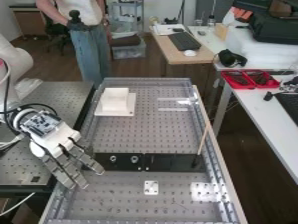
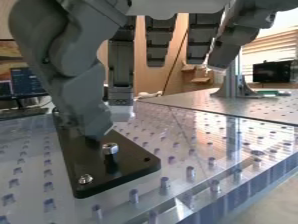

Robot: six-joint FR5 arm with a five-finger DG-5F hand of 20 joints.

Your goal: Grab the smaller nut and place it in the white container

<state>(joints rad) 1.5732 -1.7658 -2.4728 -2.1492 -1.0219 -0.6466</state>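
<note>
A robotics lab or workshop: a perforated metal surface [image 1: 176,194] beside the hand [image 1: 63,160], a computer desk [image 1: 181,53] beyond it.

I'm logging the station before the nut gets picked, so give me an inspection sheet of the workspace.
Surface: perforated bench top, with patches of glare.
Job's things: two metal nuts, one and another, on a black strip; white container toward the far end.
Clutter: thin stick slanting at the strip; small white plate nearer the camera.
Hand: open, near the strip's end.
Cables: dark cable looping at the arm.
Surroundings: side table with red tray.
</note>
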